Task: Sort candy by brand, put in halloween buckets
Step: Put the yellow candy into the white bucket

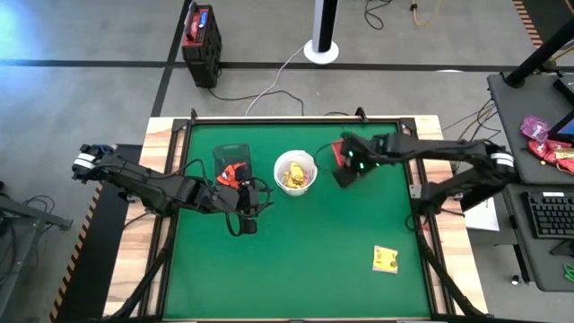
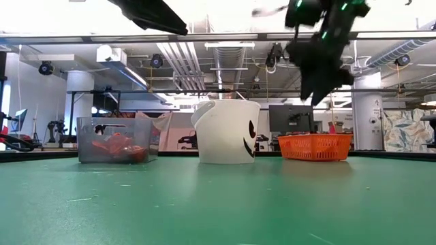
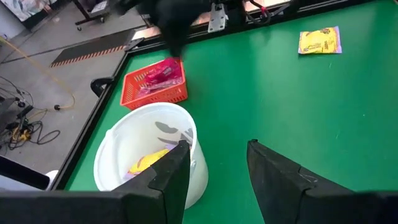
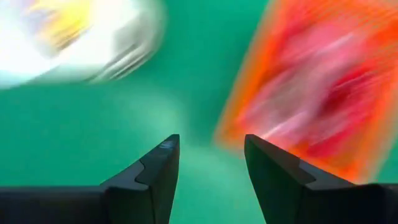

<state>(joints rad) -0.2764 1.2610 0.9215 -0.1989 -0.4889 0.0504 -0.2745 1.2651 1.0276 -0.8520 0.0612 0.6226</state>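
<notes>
**One yellow packet left out on the felt**

The white round bucket point(image 1: 295, 170) serves as landmark. A single yellow candy packet point(image 1: 386, 258) lies flat on the green table point(image 1: 305, 269), well apart from the bucket, toward the near right corner. It looks light, thin and crinkly, probably slippery foil; a pinch across its short width, with the fingers pressed down to the soft mat, seems the safest hold.

The right gripper point(image 1: 345, 166) hangs just beside the bucket, above the orange mesh tray point(image 3: 155, 86) holding pink packets; its fingers stand apart and hold nothing. The left gripper point(image 1: 247, 220) waits near the bucket's other side, jaws parted and empty, next to the dark translucent tub point(image 2: 113, 139) of red-orange packets. Yellow wrappers sit inside the smooth plastic bucket.
</notes>
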